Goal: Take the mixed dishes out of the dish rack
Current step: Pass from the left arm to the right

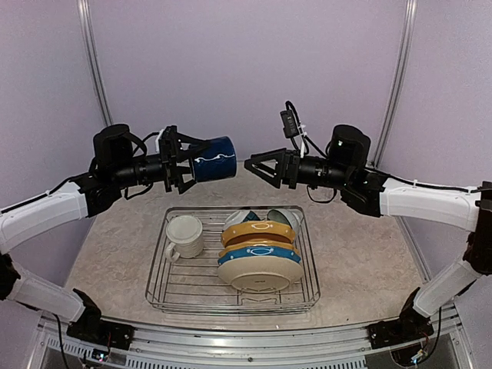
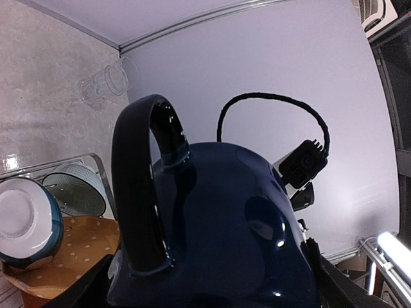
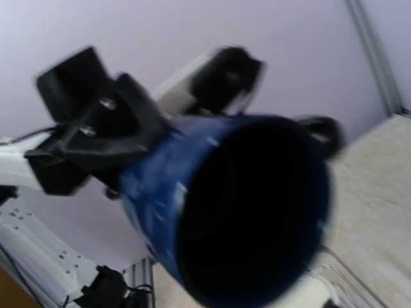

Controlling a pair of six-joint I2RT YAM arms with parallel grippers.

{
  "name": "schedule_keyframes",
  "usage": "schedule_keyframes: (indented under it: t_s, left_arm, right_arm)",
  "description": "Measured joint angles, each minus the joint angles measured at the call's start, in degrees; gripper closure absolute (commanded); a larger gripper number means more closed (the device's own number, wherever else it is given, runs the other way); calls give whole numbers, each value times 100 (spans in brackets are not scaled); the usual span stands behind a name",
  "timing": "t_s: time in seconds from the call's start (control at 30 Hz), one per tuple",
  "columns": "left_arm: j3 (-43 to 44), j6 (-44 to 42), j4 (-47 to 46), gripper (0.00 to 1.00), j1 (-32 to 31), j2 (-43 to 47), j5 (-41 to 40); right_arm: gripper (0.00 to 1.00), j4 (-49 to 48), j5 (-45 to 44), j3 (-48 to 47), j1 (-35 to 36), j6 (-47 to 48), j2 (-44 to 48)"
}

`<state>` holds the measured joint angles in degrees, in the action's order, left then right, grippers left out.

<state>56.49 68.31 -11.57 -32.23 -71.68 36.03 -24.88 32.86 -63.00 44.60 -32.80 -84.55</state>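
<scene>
Clamped in the left claw (image 1: 190, 169), the navy mug (image 1: 215, 168) lies level, mouth facing the nearby right claw (image 1: 254, 165) (spread wide, holding nothing).

The high camera hangs above and behind the near edge of the bench (image 1: 108, 254), looking down and forward over the whole wire rack (image 1: 159, 277) to the back wall (image 1: 246, 61). The left wrist camera sits hard up against the navy mug (image 2: 225, 244), looking along it, with a corner of the rack at lower left. The right wrist camera stares close into the mug's mouth, blurred. All three views share that mug
</scene>
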Motion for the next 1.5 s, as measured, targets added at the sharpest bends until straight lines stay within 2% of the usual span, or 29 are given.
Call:
schedule_keyframes:
  t_s: [0.27,0.7,0.73,0.8,0.87,0.93,1.07,1.27,1.4,1.5]
  left_arm:
    - [0,234,-579,65,-234,-483,289]
    - [52,450,-1281,62,-280,-861,787]
    - [79,448,-1333,57,-278,-881,835]
    - [142,420,-1405,38,-275,-914,876]
    - [175,376,-1360,12,-275,-916,876]
    - [181,337,-1272,1,-256,-905,855]
    - [181,232,-922,1,-188,-778,717]
    - [179,-164,116,1,42,-297,352]
    - [179,-568,1021,1,190,223,-103]
    - [186,-844,1672,1,205,557,-461]
  right_arm:
    - [59,-796,380,-219,208,-293,-645]
    - [100,-1661,723,-179,291,-1003,-767]
    - [100,-1781,798,-179,293,-1132,-789]
    - [100,-1921,839,-179,297,-1257,-802]
    - [100,-1965,866,-181,297,-1283,-804]
    - [100,-1947,863,-181,297,-1283,-804]
    - [100,-1762,833,-181,297,-1156,-802]
    - [100,-1152,658,-208,293,-682,-717]
    - [100,-74,188,-358,201,-127,-584]
    - [100,1231,-592,-868,160,485,-581]
